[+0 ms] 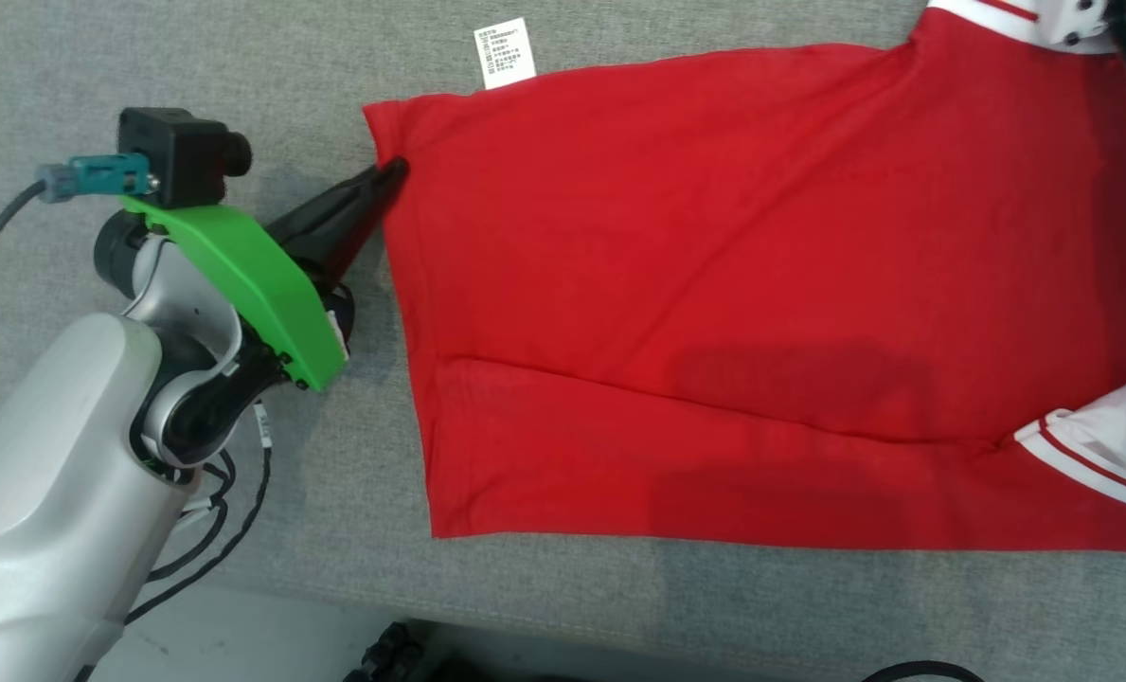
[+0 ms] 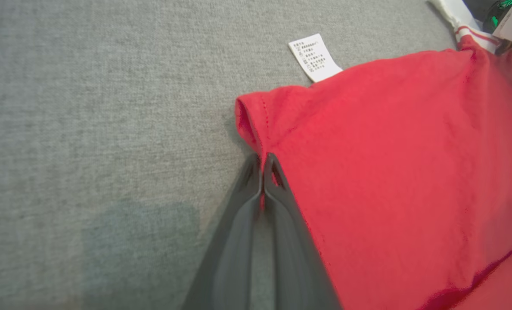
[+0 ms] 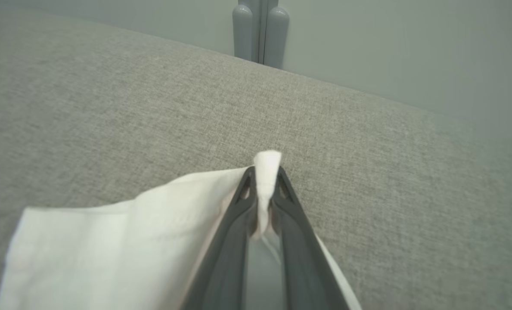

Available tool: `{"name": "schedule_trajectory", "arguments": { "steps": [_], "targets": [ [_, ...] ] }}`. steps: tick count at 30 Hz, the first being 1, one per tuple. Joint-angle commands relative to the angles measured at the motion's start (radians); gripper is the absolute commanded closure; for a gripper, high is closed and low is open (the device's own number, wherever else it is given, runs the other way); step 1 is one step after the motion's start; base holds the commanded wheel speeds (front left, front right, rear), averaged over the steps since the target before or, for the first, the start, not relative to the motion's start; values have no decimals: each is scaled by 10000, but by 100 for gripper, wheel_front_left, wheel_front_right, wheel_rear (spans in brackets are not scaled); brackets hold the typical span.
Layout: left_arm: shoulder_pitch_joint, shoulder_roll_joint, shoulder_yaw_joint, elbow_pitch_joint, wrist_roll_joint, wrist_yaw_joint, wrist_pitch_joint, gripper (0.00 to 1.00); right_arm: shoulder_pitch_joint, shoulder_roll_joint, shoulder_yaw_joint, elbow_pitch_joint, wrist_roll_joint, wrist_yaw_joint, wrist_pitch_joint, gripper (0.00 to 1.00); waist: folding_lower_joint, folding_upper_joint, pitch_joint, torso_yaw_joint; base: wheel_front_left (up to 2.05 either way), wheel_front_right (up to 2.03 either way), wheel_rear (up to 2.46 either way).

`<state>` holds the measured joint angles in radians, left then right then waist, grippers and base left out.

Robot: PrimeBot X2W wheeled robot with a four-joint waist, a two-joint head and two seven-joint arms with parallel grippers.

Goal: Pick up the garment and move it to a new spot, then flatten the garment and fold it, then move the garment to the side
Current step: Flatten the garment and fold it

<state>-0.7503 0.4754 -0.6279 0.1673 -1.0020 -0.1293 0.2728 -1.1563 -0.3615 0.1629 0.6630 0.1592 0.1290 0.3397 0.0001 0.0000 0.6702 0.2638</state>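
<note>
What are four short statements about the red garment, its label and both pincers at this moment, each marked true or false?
1. The left pincer is shut on the edge of the red knit garment, near a corner. True.
2. The white printed care label is tucked out of sight under the garment. False: it sticks out past the garment's edge onto the grey woven surface.
3. The right pincer pinches a fold of white cloth. True.
4. The garment hangs in the air, clear of the surface. False: its red body lies spread on the grey woven surface.
</note>
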Motion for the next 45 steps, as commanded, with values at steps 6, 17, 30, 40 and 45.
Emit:
{"name": "schedule_trajectory", "arguments": {
  "steps": [6, 17, 30, 40, 45],
  "targets": [
    [310, 427, 384, 367, 38, 53, -843, 100, 294, -54, 187, -78, 892, 15, -1058, 100, -1, 0, -929, -876, 0, 0, 0],
    [1929, 730, 530, 88, 17, 76, -2224, 100, 3754, -1175, 280, -2963, 3623, 15, -2309, 100, -1, 0, -2584, -1834, 0, 0, 0],
    [5665, 754, 1297, -631, 855, 130, -5338, 100, 8906, -41, -211, -5604, 4006, 15, -3220, 100, -1, 0, -2910, -3241, 0, 0, 0],
    [6824, -544, 3343, -1077, 2494, -12, -5371, 100, 8492, 118, 273, -4532, 3451, 15, -3368, 76, -1, 0, -2948, -3437, 0, 0, 0],
    [7388, -798, 3608, -1701, 2662, -17, -5373, 59, 8454, -173, 210, -4347, 3430, 15, -3252, 0, -1, 0, -3026, -3251, 0, 0, 0]
  ]
}}
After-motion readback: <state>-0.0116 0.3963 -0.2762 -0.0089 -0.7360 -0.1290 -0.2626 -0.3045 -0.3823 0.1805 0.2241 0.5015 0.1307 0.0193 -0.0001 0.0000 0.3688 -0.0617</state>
